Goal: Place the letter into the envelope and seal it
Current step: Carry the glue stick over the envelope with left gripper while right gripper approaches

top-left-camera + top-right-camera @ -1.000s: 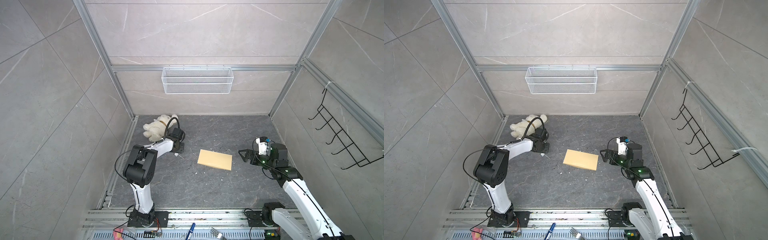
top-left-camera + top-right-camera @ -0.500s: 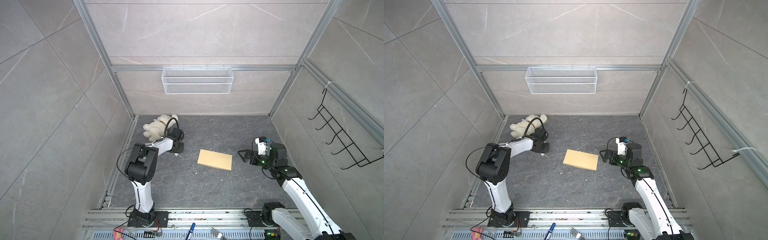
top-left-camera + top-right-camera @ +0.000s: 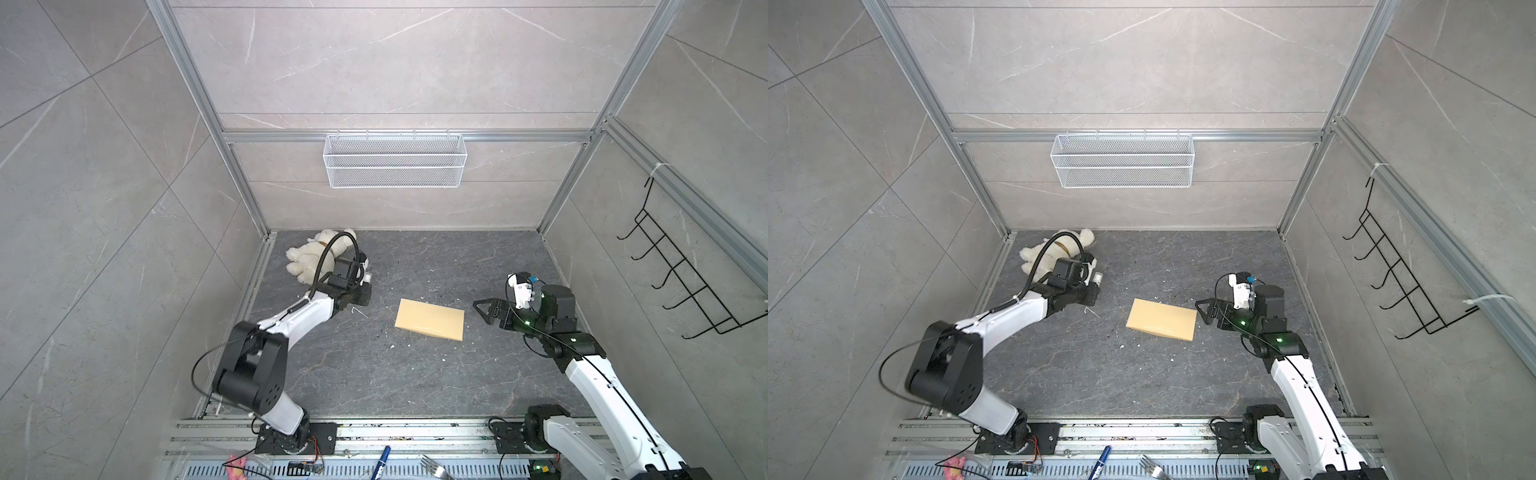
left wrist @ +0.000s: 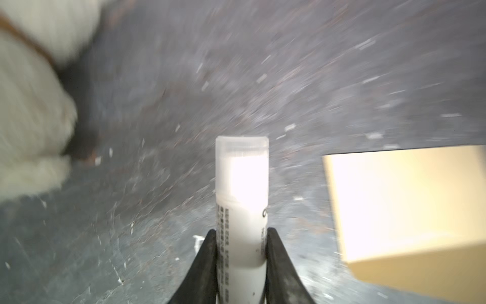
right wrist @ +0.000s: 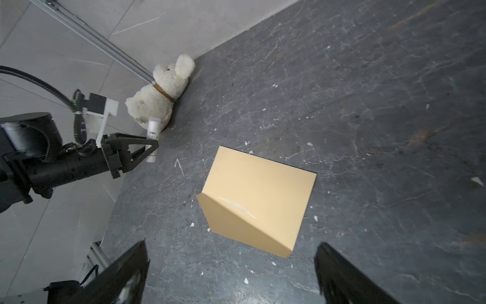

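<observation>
In both top views the plain yellow-tan envelope (image 3: 430, 321) lies flat in the middle of the bench (image 3: 374, 374), between the two arms. The right claw (image 3: 480, 313) hovers just beside its short edge, spread wide.

Left wrist view, blurred: the left claw (image 4: 241, 234) pinches an upright white tube (image 4: 242, 189), possibly a glue stick, with the envelope near.

Right wrist view: the envelope lies ahead of the spread claw, and a cream plush toy (image 5: 160, 97) rests against the wall.

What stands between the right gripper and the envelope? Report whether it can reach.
Probably yes: nothing is in the way. The right gripper stands open beside the envelope, facing its end, only bare table between. The left gripper, shut on the glue stick, is off on the envelope's other side.
</observation>
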`<state>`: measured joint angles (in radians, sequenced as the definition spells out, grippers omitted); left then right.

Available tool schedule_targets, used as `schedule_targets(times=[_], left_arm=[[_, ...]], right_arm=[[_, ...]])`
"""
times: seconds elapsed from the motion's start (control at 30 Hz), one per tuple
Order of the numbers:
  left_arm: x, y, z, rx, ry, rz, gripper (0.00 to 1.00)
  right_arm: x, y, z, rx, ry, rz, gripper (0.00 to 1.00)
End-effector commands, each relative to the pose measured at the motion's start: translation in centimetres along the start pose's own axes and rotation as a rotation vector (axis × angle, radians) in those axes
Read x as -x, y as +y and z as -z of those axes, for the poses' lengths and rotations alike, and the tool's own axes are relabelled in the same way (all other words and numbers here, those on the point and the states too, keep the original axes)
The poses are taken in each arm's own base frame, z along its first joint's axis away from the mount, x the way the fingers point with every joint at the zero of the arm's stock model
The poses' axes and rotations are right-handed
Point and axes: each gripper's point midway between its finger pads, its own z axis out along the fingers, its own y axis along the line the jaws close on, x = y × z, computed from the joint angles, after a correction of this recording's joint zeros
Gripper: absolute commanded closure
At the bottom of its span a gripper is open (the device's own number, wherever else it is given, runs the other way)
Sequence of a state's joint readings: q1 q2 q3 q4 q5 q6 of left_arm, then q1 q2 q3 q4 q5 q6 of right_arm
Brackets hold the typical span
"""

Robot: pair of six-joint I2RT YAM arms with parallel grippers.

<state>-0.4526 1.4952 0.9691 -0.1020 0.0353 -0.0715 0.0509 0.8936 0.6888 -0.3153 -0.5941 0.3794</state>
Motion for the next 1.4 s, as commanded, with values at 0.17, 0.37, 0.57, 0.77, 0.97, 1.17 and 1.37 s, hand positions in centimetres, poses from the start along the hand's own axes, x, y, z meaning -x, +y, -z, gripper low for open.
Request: schedule_targets(times=[0.17, 0.37, 0.57, 0.77, 0.97, 1.17, 1.37], left_arm=[[6.1, -9.0, 7.9, -0.292, -0.440, -0.271, 1.00], [3.6, -13.4, 8.7, -0.411, -0.491, -0.466, 1.00], [1.8, -16.1, 9.3, -0.475, -0.584, -0.558, 1.00], [0.8, -17.2, 9.8, -0.515, -0.636, -0.594, 1.00], [-0.1, -17.1, 10.0, -0.524, -0.642, -0.605, 1.00], [-0.4, -16.9, 10.5, -0.523, -0.650, -0.609, 1.00], [-0.7, -17.2, 10.8, -0.545, -0.654, -0.626, 1.00]], right_arm=[[3.2, 6.1, 2.5, 0.185, -0.056, 0.052, 0.01], [2.9, 8.9, 2.5, 0.220, -0.020, 0.104, 0.02], [1.6, 11.7, 1.7, 0.209, 0.060, 0.197, 0.03], [0.7, 13.6, 1.0, 0.200, 0.106, 0.261, 0.07], [-0.2, 15.3, 0.1, 0.197, 0.139, 0.320, 0.10], [-1.4, 16.7, -1.7, 0.152, 0.205, 0.405, 0.13], [-2.5, 17.1, -4.3, 0.108, 0.268, 0.425, 0.24]])
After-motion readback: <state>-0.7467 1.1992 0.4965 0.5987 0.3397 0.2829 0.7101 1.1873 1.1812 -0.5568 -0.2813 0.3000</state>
